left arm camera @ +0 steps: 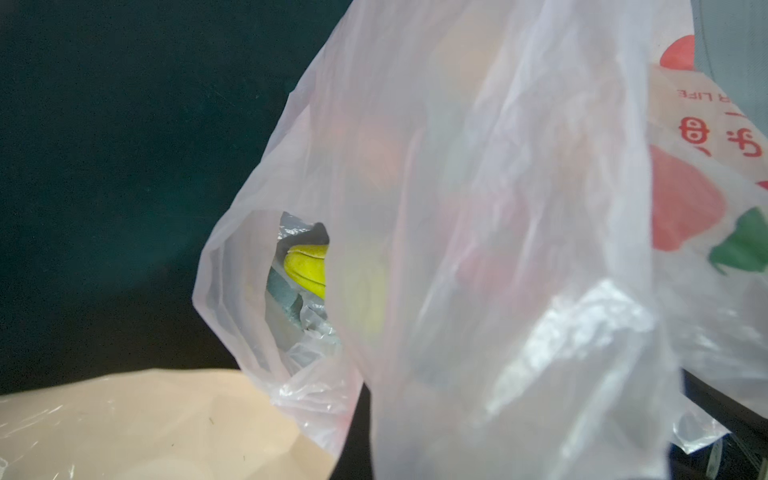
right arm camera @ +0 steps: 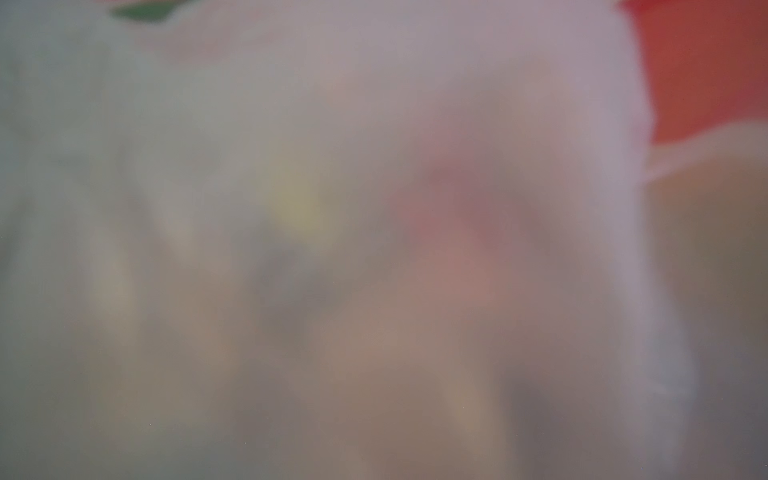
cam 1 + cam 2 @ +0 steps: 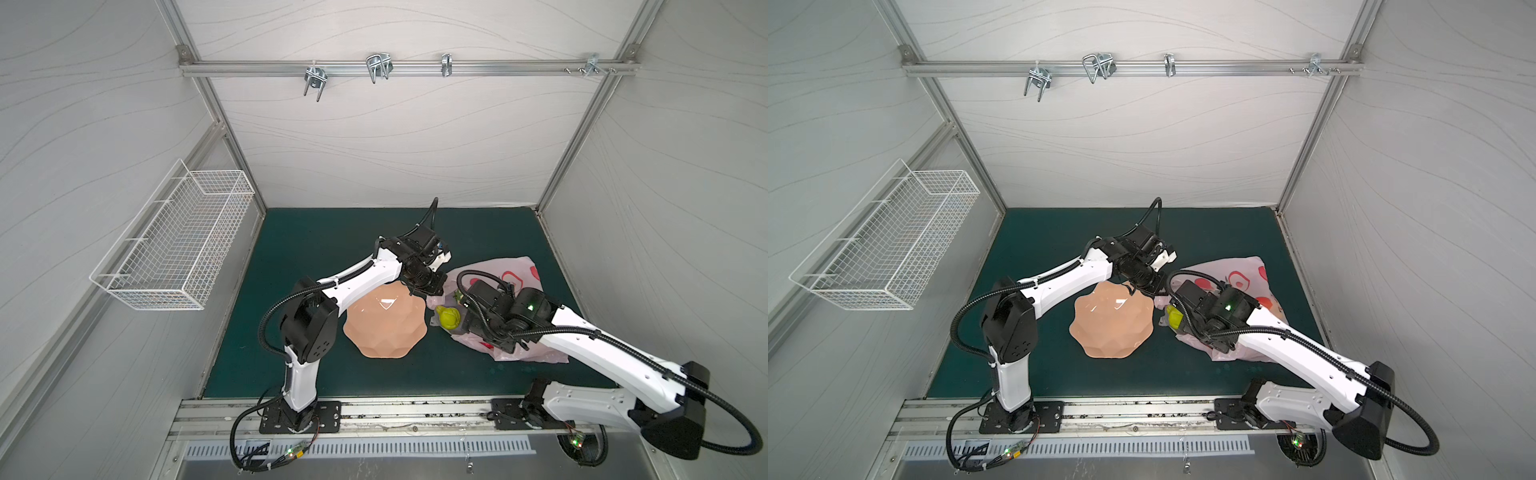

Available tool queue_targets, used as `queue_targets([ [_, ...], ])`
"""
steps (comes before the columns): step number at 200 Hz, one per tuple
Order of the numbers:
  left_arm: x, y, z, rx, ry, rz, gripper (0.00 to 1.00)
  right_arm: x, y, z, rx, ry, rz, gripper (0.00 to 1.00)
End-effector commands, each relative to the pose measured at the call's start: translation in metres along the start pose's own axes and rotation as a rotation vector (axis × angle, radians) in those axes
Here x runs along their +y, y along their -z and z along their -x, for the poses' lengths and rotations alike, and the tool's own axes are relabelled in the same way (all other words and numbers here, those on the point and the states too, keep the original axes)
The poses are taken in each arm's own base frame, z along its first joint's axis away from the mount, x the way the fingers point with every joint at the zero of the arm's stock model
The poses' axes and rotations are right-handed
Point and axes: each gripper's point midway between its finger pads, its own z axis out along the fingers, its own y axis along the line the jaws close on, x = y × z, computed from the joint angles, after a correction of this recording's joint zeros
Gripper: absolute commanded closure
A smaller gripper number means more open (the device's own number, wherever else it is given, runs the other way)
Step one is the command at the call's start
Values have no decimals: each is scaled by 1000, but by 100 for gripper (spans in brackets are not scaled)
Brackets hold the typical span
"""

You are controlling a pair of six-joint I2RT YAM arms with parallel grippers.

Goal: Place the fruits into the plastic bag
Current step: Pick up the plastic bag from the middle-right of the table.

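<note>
Two arms (image 3: 365,274) (image 3: 602,345) meet at the mouth of the plastic bag (image 3: 515,270), lying on the right half of the desk (image 3: 324,249) just beside the plate (image 3: 386,328); open green surface runs behind and left. The left tool (image 3: 432,289) is clenched on the bag's rim. The right tool (image 3: 461,322) reaches into the mouth, a yellow fruit (image 3: 449,318) at its tip; whether it grips, I cannot tell.

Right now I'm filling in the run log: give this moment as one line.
left hand shut on plastic bag rim | right hand at bag mouth, grip unclear | yellow-green fruit at mouth | plate bare
</note>
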Motion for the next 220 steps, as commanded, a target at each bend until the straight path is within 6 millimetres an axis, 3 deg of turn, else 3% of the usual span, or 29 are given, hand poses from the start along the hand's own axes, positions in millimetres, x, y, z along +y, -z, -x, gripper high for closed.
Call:
queue_targets([
  [1, -3, 0, 9, -24, -16, -21, 100, -1, -5, 0, 11, -35, 12, 19],
  [78, -2, -2, 10, -21, -15, -23, 100, -11, -32, -10, 62, -47, -28, 26],
  [114, -3, -3, 10, -19, -17, -23, 100, -18, -43, -11, 77, -56, -42, 36],
  [164, -2, -2, 9, -14, -18, -21, 100, -20, -50, -9, 80, -77, -13, 65],
  [187, -1, -2, 6, -4, -13, -19, 100, -20, -47, -8, 75, -84, 5, 82],
  [220, -1, 1, 4, 0, 6, -22, 100, -22, -36, -4, 60, -98, 35, 100],
])
